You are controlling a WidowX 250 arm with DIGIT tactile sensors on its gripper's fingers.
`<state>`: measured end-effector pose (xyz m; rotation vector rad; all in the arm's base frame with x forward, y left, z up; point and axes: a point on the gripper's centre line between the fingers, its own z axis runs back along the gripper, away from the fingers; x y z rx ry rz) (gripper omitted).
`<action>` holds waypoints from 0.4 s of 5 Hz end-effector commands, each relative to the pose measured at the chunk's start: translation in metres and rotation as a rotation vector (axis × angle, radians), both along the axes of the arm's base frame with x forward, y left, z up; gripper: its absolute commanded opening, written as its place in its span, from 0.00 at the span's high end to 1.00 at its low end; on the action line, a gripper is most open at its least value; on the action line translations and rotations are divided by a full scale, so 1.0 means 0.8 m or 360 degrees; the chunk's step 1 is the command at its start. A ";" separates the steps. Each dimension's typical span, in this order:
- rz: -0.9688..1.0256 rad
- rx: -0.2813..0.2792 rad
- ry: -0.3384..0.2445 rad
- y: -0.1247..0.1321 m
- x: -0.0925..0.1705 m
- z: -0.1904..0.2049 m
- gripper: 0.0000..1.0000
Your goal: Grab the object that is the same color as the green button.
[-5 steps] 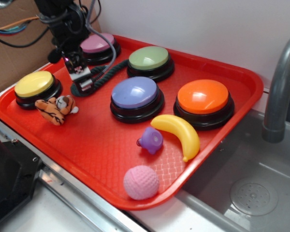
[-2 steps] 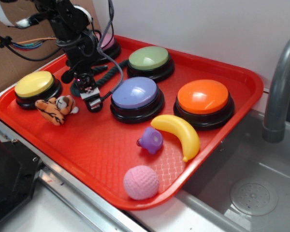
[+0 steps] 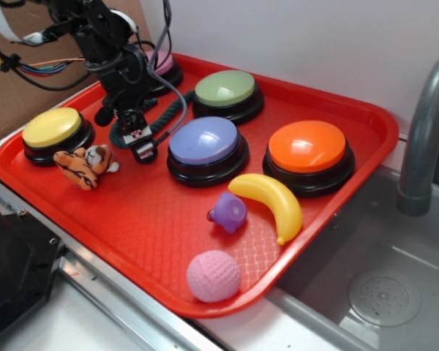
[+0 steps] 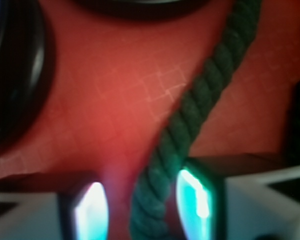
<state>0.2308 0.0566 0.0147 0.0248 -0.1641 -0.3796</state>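
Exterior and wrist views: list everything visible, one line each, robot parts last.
tray: 1, red, on the counter beside the sink.
push buttons: 5; yellow, pink, green button, purple, orange.
rope: 1, dark green, between pink and green buttons, running between the fingers.
tiger plush: 1, orange striped, by the yellow button.
banana: 1, yellow, front of orange button.
small toy: 1, purple, beside banana.
ball: 1, pink, front edge.
faucet: 1, grey, right.
gripper: 1, black, open around the rope.

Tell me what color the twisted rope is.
Dark green; the rope shows best in the wrist view.
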 end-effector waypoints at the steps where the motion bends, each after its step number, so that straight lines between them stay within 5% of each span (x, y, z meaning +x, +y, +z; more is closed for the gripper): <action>1: 0.0055 0.0036 -0.0008 0.007 0.003 0.006 1.00; 2: 0.0143 0.0093 0.0000 0.005 0.002 0.030 1.00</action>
